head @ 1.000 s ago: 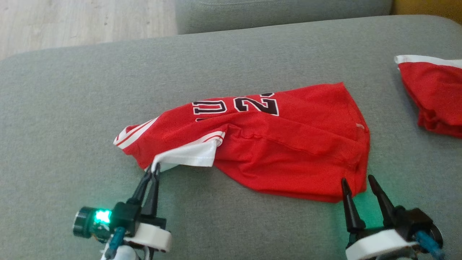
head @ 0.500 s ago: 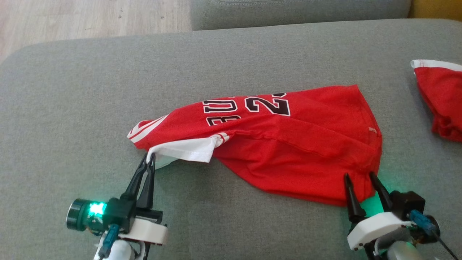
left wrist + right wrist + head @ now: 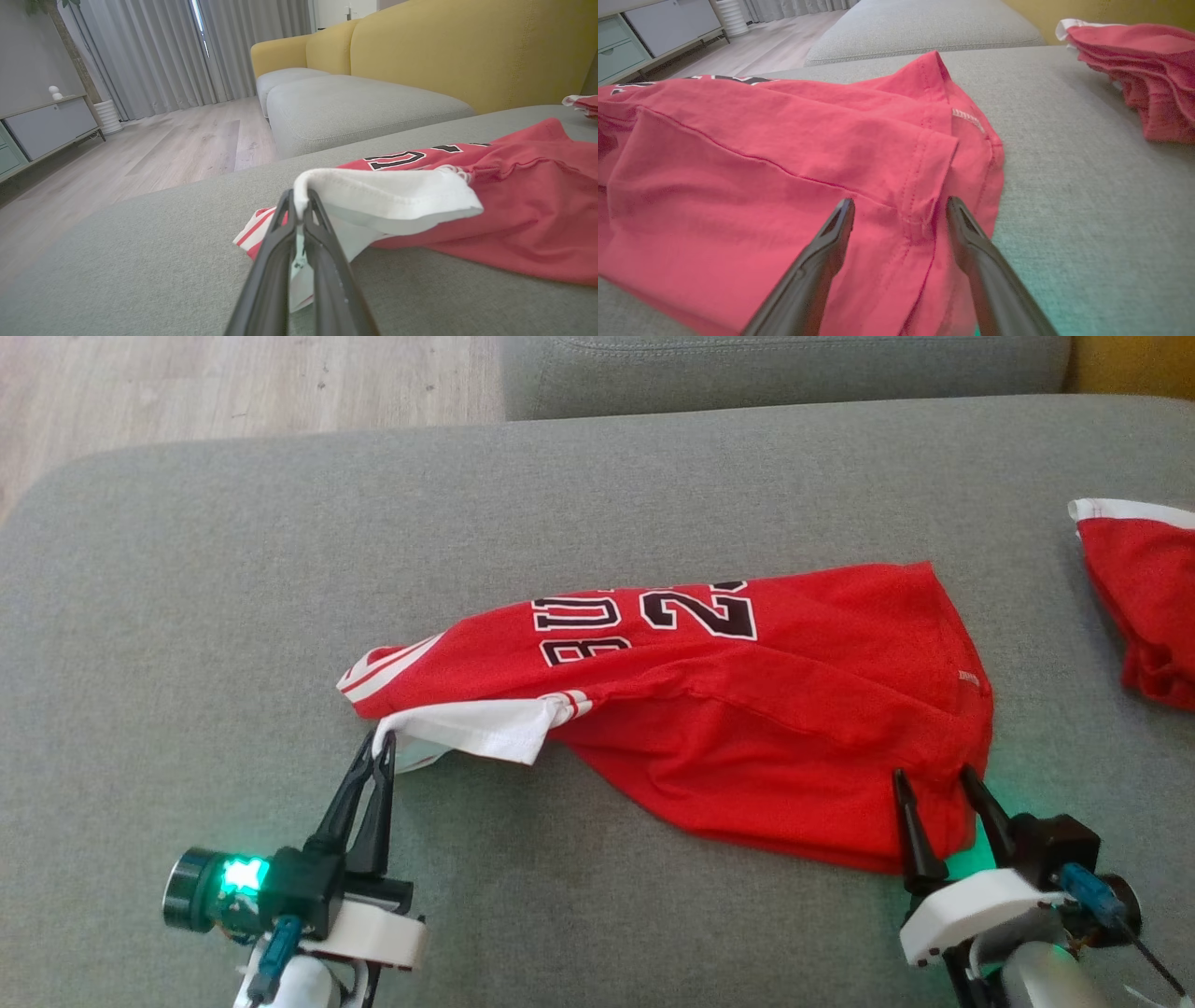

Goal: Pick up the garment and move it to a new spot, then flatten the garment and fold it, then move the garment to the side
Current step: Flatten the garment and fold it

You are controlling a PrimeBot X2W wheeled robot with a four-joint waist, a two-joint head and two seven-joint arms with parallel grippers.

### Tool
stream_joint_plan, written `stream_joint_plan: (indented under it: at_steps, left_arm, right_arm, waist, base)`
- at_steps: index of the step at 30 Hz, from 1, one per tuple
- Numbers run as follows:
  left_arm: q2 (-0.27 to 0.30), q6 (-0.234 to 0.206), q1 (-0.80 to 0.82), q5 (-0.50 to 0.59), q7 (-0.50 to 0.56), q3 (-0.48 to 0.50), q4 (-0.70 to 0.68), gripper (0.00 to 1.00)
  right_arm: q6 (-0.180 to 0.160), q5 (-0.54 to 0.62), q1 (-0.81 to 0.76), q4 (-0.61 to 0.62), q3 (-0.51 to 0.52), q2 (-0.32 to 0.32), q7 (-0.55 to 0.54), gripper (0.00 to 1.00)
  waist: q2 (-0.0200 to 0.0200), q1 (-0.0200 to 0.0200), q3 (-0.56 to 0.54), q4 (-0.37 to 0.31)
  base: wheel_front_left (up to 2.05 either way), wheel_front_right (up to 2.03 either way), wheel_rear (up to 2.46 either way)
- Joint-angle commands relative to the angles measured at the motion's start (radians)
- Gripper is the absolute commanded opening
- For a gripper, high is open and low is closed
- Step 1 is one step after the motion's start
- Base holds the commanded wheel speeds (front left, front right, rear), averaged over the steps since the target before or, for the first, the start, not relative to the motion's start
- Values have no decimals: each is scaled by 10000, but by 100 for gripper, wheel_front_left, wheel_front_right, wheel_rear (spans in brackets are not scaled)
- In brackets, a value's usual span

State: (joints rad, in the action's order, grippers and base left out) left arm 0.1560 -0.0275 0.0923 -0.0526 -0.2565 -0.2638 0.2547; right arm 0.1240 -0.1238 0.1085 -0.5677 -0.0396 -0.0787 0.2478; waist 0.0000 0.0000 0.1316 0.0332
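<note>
Grey cushion [image 3: 597, 504] bearing a white-edged red cloth pile [image 3: 1144, 607] at its right end; beyond it, a second grey seat [image 3: 784, 369], a yellow sofa back [image 3: 467, 46], pale wooden floor [image 3: 233, 383] and grey curtains [image 3: 154, 51].

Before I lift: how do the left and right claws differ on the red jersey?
The left claw is shut, pinching the white trim of the red basketball jersey; the right claw stands open, straddling its red hem corner, gripping nothing. Left works the striped end, right the plain end. Both point into the same jersey.
</note>
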Motion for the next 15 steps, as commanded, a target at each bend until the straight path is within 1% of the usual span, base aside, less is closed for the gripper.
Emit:
stream_joint_plan:
  at_steps: [1,7,11,13,14,15]
  left_arm:
    - [218,-45,221,-28,-53,322,-326,0]
    - [236,-75,186,-49,-53,305,-282,0]
    - [229,-87,172,-70,-53,278,-258,0]
    - [231,-89,184,-81,-53,268,-268,0]
    - [234,-87,195,-83,-53,260,-275,0]
    - [240,-84,207,-84,-53,252,-283,0]
  right_arm:
    - [67,56,176,332,-282,-43,136,100]
    - [67,-2,37,330,-358,-1,137,100]
    - [67,-5,30,112,-356,-10,138,93]
    - [67,-5,83,-18,-368,-43,138,82]
    - [67,-7,122,-77,-377,-65,138,74]
    - [67,-15,160,-122,-382,-81,138,62]
  waist:
    - [0,0,-20,17]
    - [0,0,-52,58]
    - [0,0,-82,96]
    - [0,0,-75,121]
    - [0,0,-72,135]
    - [0,0,-70,148]
  base:
    - [0,0,0]
    - [0,0,0]
    - [0,0,0]
    - [0,0,0]
    - [0,0,0]
    - [0,0,0]
